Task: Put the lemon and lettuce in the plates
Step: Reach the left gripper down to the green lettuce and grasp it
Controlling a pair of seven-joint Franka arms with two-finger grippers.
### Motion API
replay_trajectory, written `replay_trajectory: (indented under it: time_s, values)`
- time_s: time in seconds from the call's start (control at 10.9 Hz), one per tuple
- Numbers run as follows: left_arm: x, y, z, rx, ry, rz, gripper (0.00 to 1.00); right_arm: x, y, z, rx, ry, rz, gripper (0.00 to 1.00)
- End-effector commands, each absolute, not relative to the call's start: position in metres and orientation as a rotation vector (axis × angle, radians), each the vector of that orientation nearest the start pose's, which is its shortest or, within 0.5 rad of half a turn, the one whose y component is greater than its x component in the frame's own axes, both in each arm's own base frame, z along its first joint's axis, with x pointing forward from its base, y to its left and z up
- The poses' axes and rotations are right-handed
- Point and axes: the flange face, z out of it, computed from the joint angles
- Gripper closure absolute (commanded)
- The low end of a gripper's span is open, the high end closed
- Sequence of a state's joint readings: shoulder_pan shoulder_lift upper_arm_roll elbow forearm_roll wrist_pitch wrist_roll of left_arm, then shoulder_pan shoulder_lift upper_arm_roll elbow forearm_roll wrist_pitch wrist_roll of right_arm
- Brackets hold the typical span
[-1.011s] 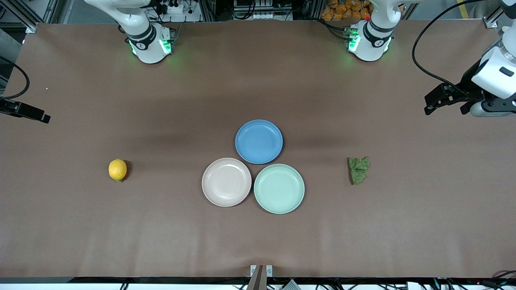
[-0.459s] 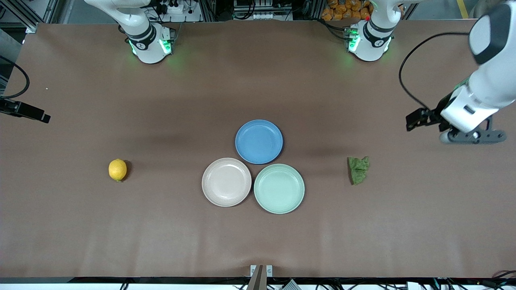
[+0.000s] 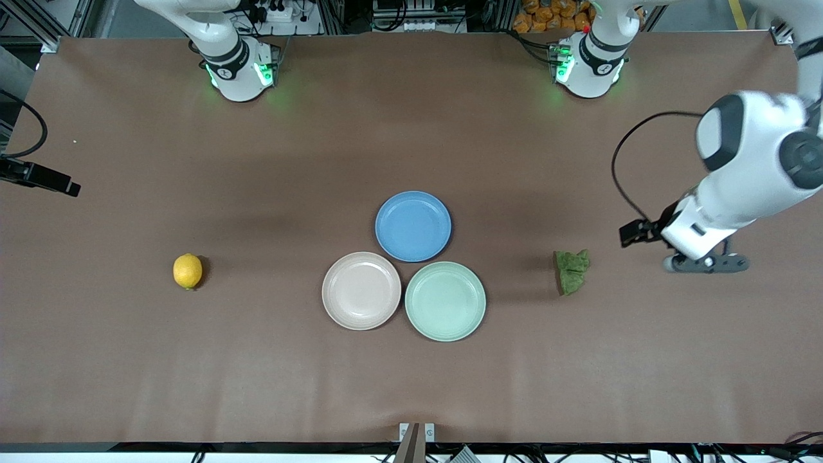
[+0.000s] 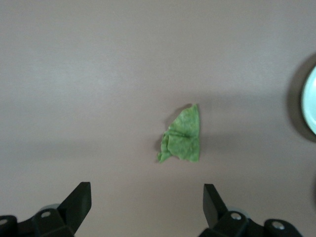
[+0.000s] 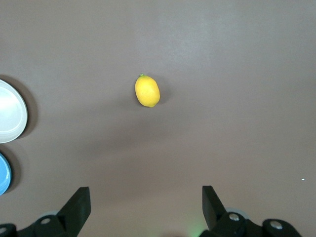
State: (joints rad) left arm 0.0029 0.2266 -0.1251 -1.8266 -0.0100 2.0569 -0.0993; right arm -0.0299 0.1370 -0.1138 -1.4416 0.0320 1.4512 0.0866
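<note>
The yellow lemon [image 3: 188, 271] lies on the table toward the right arm's end and also shows in the right wrist view [image 5: 147, 91]. The dark green lettuce [image 3: 571, 271] lies toward the left arm's end, beside the mint green plate [image 3: 445, 300]. The beige-pink plate [image 3: 361, 290] touches the mint one. Both plates are empty. My left gripper [image 3: 705, 263] hangs open over bare table beside the lettuce, toward the left arm's end; the lettuce [image 4: 181, 136] lies ahead of its open jaws [image 4: 146, 193]. My right gripper [image 5: 145, 193] is open and empty, high over the table, and waits.
An empty blue plate [image 3: 413, 226] sits farther from the front camera, touching both other plates. Only a black part of the right arm's wrist [image 3: 40, 179] shows at the front view's edge. A cable [image 3: 633, 161] loops from the left arm.
My left arm has swung down and inward, bringing its gripper from the table's end to close beside the lettuce. The right arm, lemon, lettuce and plates have not moved.
</note>
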Motion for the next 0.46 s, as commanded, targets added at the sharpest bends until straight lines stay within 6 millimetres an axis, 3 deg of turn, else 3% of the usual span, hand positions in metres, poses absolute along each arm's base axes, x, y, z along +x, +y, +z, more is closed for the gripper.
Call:
replay_trajectory:
  time_s: [0.0, 0.37]
  values:
    - [0.618, -0.085, 0.35, -3.184, 0.065, -0.028, 0.0, 0.574, -0.078, 0.595, -3.093, 0.343, 0.203, 0.0]
    - [0.626, -0.106, 0.277, -3.198, 0.078, -0.005, 0.0, 0.574, -0.078, 0.585, -3.091, 0.344, 0.203, 0.0]
